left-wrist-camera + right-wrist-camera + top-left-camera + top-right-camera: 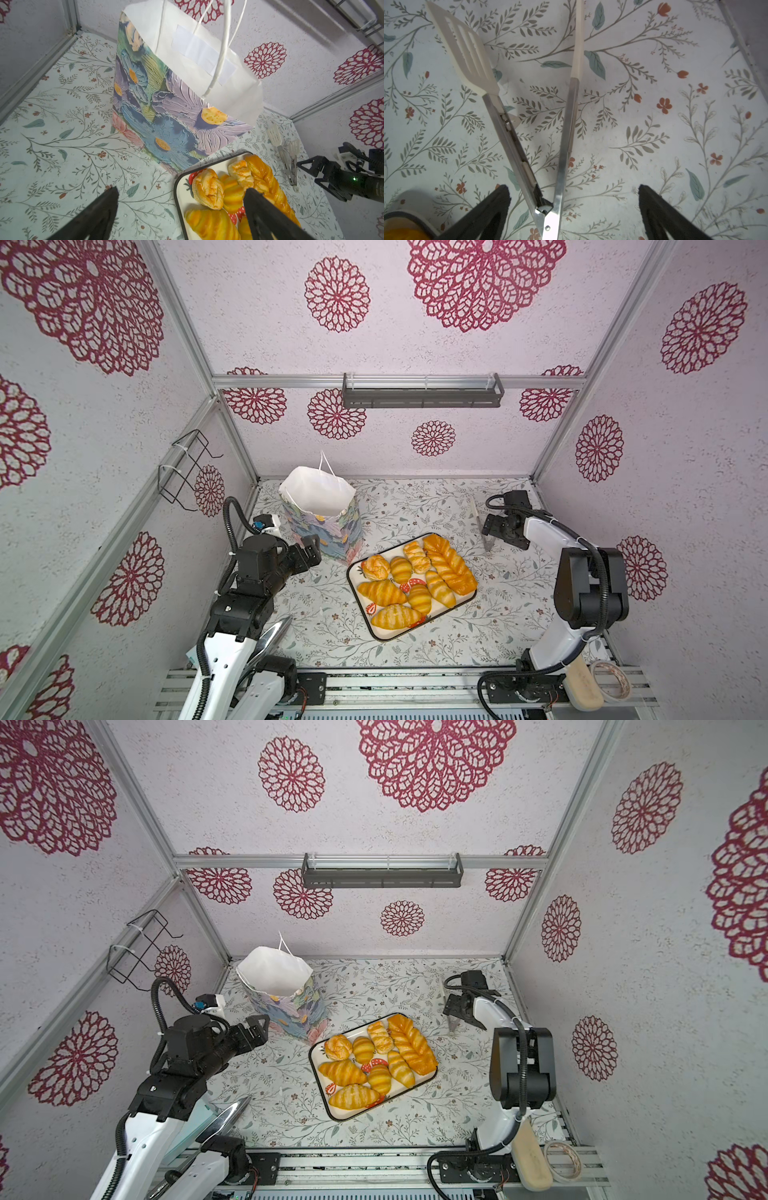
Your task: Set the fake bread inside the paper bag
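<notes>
The fake bread, several glossy golden pastries with one long plaited loaf, lies on a cream strawberry tray mid-table. The paper bag stands upright and open behind the tray's left corner, flower print outside, white inside. My left gripper hangs open in front of the bag's base. In the left wrist view, the left gripper spans the tray's edge and holds nothing. My right gripper is open at the far right, its fingers either side of the hinge of metal tongs.
The tongs lie on the flowered mat right of the tray. A wire rack hangs on the left wall and a grey shelf on the back wall. A tape roll sits at the front right rail.
</notes>
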